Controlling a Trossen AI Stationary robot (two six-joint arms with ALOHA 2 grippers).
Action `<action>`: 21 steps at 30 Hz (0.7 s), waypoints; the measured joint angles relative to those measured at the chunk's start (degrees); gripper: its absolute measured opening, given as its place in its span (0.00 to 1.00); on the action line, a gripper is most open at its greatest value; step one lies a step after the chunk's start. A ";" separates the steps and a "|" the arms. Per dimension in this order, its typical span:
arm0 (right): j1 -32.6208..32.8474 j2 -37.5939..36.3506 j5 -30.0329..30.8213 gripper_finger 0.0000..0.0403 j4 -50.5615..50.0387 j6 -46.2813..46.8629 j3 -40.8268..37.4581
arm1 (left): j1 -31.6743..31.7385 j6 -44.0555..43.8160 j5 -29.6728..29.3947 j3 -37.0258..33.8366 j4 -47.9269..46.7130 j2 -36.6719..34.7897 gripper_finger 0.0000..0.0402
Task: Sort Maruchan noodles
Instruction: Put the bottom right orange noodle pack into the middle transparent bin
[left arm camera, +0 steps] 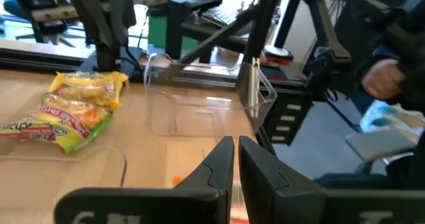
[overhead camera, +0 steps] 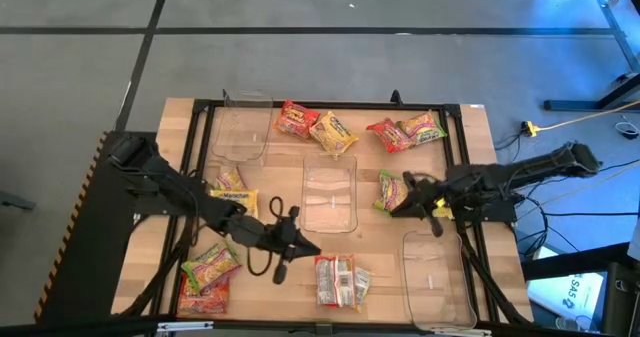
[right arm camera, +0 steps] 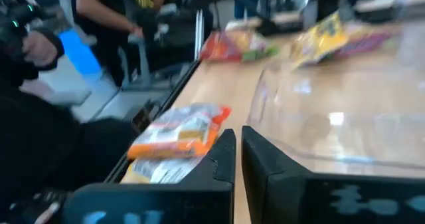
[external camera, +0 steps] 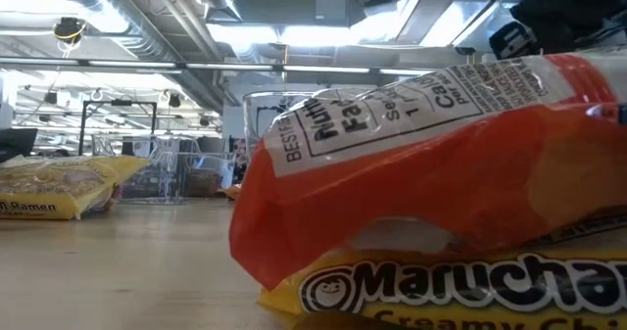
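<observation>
Maruchan noodle packets lie scattered flat on the wooden table. A red one [overhead camera: 295,119], a yellow one [overhead camera: 333,132] and two more [overhead camera: 405,131] lie at the far side. A yellow one [overhead camera: 232,189] lies at the left and green-red ones [overhead camera: 208,272] at the near left. Orange-red ones [overhead camera: 340,280] [right arm camera: 179,134] lie at the near middle and a green-yellow one [overhead camera: 392,190] [left arm camera: 73,111] right of centre. My left gripper [overhead camera: 312,248] [left arm camera: 236,151] hovers shut above the table, left of the orange-red packets. My right gripper [overhead camera: 395,211] [right arm camera: 238,141] hovers shut beside the green-yellow packet. Neither holds anything.
Three clear plastic trays stand on the table: one at the far left [overhead camera: 240,129], one in the centre [overhead camera: 330,195], one at the near right [overhead camera: 435,277] [left arm camera: 206,104]. A black frame runs round the table's edges. A person's hand [left arm camera: 385,78] shows beyond the right edge.
</observation>
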 joint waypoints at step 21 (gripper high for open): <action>23.60 30.61 18.38 0.01 1.26 16.47 12.12 | -6.20 -14.94 0.53 4.22 -5.17 10.53 0.32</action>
